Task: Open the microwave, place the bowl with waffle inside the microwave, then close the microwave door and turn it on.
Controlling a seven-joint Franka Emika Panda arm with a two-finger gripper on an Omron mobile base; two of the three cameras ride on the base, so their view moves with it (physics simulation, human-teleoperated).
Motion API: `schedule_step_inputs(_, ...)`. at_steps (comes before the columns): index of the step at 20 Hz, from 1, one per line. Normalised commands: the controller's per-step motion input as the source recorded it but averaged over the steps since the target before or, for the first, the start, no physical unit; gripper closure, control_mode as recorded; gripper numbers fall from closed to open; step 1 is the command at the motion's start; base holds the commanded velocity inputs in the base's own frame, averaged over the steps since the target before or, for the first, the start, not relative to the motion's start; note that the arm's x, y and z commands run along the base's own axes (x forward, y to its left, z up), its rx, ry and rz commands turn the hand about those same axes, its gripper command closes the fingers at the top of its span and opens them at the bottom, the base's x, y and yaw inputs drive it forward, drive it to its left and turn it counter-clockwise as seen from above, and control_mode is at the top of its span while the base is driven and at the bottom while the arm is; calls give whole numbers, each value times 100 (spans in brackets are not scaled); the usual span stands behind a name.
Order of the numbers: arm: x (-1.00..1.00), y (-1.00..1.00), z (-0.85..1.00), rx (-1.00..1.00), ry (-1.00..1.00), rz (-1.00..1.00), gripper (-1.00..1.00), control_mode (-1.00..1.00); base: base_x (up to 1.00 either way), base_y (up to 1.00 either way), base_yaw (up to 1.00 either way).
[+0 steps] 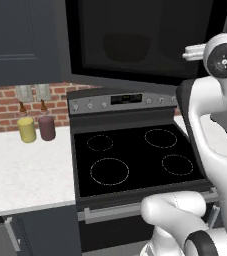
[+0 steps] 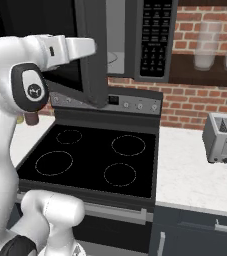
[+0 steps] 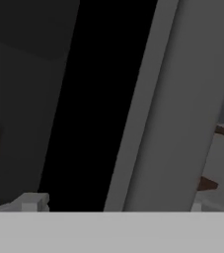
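The microwave (image 2: 135, 35) hangs above the stove with its keypad strip (image 2: 156, 35) on the right and a pale interior with the turntable (image 2: 116, 56) showing. The microwave door (image 2: 92, 55) is swung out towards me; its black window (image 1: 135, 40) spans the top of the left base view. My gripper (image 3: 114, 203) is open, its small fingertips (image 3: 32, 201) wide apart at the door's grey free edge (image 3: 172, 108), with the black glass to the left. The hand (image 2: 80, 47) sits right against that edge. The bowl and the waffle are out of view.
A black stovetop (image 1: 135, 157) with four burner rings lies under the microwave. A yellow canister (image 1: 27, 129) and a maroon one (image 1: 47, 127) stand on the left counter. A silver toaster (image 2: 223, 138) sits on the right counter (image 2: 190, 175), glass jars on a shelf above it.
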Motion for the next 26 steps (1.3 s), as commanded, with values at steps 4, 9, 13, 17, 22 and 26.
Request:
schedule_step_inputs(4, 64, -40, 0, 6, 0, 10, -100, -100, 0, 0, 0)
schedule_step_inputs(9, 61, -29, 0, 1, 0, 4, -100, -100, 0, 0, 0)
schedule_step_inputs(13, 57, -20, 0, 0, 0, 1, -100, -100, 0, 0, 0)
schedule_step_inputs(17, 63, -23, 0, 1, 0, 0, -100, -100, 0, 0, 0)
schedule_step_inputs(22, 72, -11, 0, 0, 0, 0, -100, -100, 0, 0, 0)
schedule_step_inputs(26, 72, -8, 0, 0, 0, 0, -100, -100, 0, 0, 0)
